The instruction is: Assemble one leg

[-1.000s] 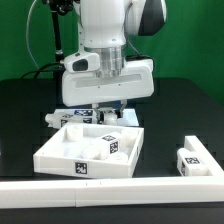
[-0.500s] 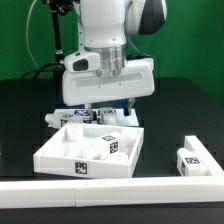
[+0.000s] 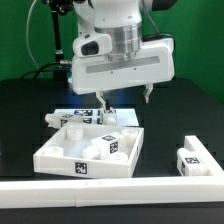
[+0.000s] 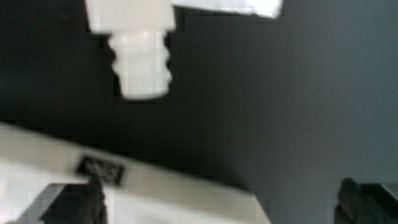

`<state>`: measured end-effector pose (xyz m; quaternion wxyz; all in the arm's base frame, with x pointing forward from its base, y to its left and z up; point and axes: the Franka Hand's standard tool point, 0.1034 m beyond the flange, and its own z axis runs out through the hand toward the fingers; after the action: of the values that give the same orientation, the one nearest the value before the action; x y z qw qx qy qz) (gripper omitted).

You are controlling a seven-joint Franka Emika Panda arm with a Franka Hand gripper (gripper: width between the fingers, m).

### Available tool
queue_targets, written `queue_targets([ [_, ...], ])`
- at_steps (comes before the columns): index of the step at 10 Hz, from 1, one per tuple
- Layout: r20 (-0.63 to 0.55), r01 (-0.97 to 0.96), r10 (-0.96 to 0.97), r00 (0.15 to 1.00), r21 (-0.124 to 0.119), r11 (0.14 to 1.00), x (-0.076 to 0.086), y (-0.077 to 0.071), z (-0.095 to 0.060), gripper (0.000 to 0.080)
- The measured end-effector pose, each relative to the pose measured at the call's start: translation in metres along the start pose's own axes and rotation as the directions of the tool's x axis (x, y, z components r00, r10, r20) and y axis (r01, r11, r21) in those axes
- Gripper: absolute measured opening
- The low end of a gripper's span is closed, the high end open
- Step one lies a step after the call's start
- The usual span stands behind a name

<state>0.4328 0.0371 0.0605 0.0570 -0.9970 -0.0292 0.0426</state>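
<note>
Small white legs (image 3: 74,119) with black-and-white tags lie on the black table just behind the wide white tray-like piece (image 3: 60,152). In the wrist view one white leg (image 4: 141,55) shows its ribbed peg end, lying on the table beyond the tray's tagged corner (image 4: 89,168). My gripper (image 3: 124,98) hangs above the tray's far edge, over and to the exterior view's right of the legs. It is open and empty. In the wrist view the gripper (image 4: 221,203) has its dark fingertips (image 4: 71,204) spread wide, one over the tray corner.
A tagged white block (image 3: 111,146) sits inside the tray. Another tagged white part (image 3: 195,158) lies at the exterior view's right. A long white bar (image 3: 110,187) runs along the front edge.
The gripper has risen from low over the legs behind the tray and shifted toward the exterior view's right. Its open fingers now show with nothing in them.
</note>
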Motion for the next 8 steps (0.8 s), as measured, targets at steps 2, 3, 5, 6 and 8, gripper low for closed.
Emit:
queue_targets([
  [2, -0.003, 0.0, 0.0, 1.0, 0.0, 1.0, 0.002, 0.0, 0.0, 0.0649],
  [3, 0.0, 0.006, -0.006, 1.0, 0.003, 1.0, 0.005, 0.003, -0.001, 0.0649],
  [5, -0.037, -0.013, 0.014, 0.999, 0.013, 1.0, 0.05, -0.01, -0.001, 0.0649],
  [6, -0.053, -0.035, 0.035, 0.998, 0.016, 0.999, 0.073, -0.021, -0.004, 0.0649],
  [8, -0.091, -0.038, 0.039, 0.995, 0.01, 0.999, 0.108, -0.049, -0.004, 0.0649],
])
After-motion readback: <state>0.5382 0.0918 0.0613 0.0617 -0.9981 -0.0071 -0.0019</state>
